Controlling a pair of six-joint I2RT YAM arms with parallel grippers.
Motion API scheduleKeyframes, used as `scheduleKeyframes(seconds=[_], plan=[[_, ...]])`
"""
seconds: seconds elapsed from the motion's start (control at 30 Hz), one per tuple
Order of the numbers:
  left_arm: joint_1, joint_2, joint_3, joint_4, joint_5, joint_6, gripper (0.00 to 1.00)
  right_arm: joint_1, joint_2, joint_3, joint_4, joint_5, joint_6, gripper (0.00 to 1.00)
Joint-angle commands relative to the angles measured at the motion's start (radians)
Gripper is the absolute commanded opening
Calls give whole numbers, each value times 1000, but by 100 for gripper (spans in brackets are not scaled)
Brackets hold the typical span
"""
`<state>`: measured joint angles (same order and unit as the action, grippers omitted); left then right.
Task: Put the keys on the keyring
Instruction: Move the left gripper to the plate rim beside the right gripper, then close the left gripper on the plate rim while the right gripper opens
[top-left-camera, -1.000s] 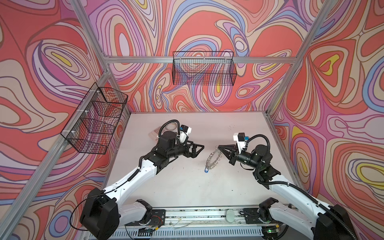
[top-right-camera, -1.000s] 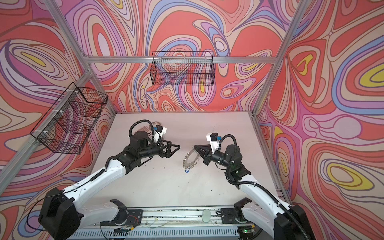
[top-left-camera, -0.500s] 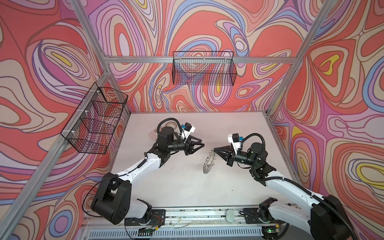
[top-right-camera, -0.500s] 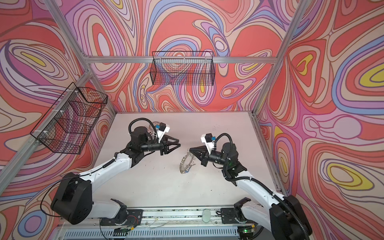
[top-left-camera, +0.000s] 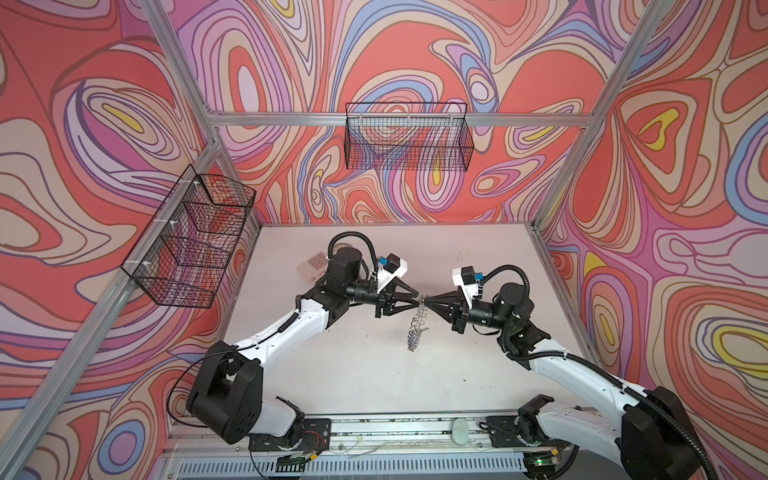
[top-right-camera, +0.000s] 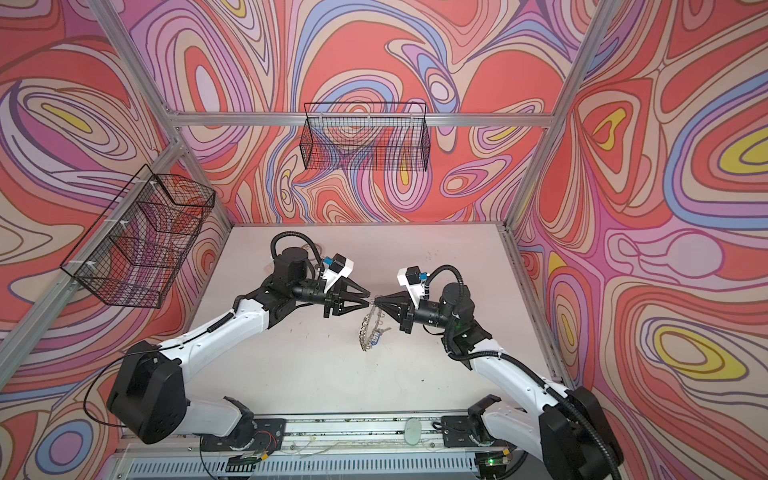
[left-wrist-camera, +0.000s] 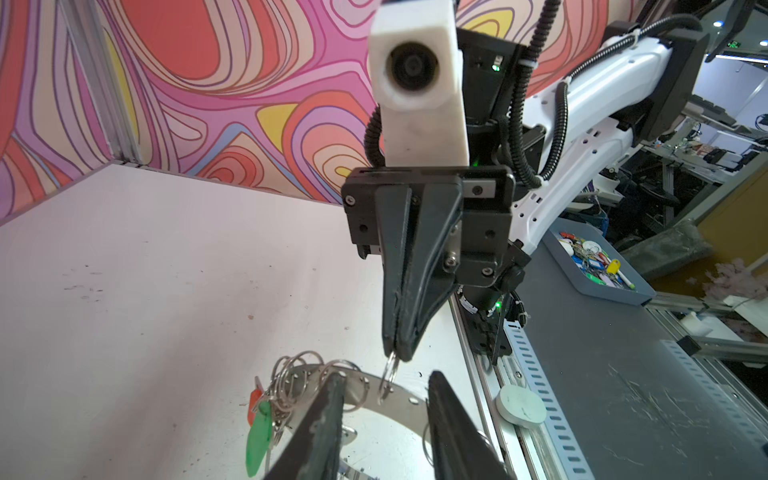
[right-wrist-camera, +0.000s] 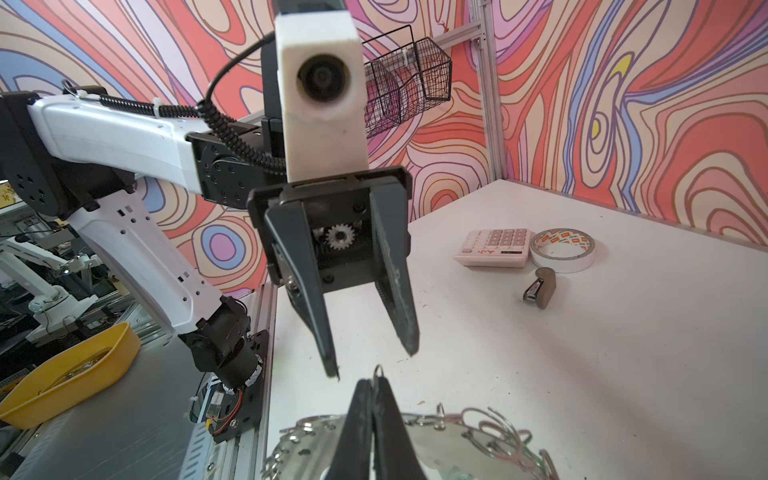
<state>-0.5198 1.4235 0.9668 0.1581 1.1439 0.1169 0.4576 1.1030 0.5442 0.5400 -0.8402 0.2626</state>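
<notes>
Two grippers meet tip to tip at the upper rim of the keyring (top-left-camera: 415, 328). The right gripper (top-left-camera: 427, 300) is closed tightly on one small wire loop (left-wrist-camera: 390, 374) of this rim. The keyring hangs down from that loop, almost edge-on in both top views, with the white table (top-left-camera: 353, 374) below it. Whether the lowest part of the keyring touches the table, I cannot tell.

The left gripper (top-left-camera: 417, 299) comes to the keyring from the side opposite to the right gripper. Its jaws stand apart with a clear gap and hold nothing. In the left wrist view its two fingers (left-wrist-camera: 328, 424) stand one on each side of the gripped loop, in front of the flat grey face of the keyring. If the fingertips touch the metal is not possible to see.

Some keys (left-wrist-camera: 268, 419) hang already on the keyring, in a bunch of loops further along the rim from the gripped loop. One has a green tag (left-wrist-camera: 258, 436), and just beside it there is a red-orange tag (left-wrist-camera: 253, 401). In a top view a little blue shows near the lower end of the keyring, but it is too small to say more.

Well apart from the keyring, behind the left arm, a calculator (right-wrist-camera: 494, 247) and a tape roll (right-wrist-camera: 563, 249) lie touching each other, and a small brown object (right-wrist-camera: 540, 286) stands near them.
</notes>
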Motion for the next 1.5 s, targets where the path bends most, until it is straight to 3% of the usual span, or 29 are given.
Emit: scheduleKeyframes(seconds=[0.0,0.13,0.43,0.6,0.7,0.9,1.0,1.23,1.47], plan=[[-7,14,20,-48,-17,76,37,10,0,33,40,-25,-16,0],[-12,17,22,-45,-27,76,35,15,3,35,31,-24,-19,0],[-32,23,44,-122,-22,115,19,17,1,34,32,-22,-23,0],[-39,20,53,-123,-29,102,0,18,0,33,27,-20,-29,0],[-39,3,64,-173,-61,140,0,18,-11,27,14,-5,-34,0],[-44,-27,133,-407,-133,321,0,18,-101,-27,15,116,-29,42],[-53,-40,160,-492,-168,387,0,17,-151,-56,10,201,-23,55],[-78,-59,171,-536,-231,451,0,18,-194,-84,-32,305,-8,66],[-96,-106,93,-363,-309,426,0,17,-202,-111,-7,345,25,85]])
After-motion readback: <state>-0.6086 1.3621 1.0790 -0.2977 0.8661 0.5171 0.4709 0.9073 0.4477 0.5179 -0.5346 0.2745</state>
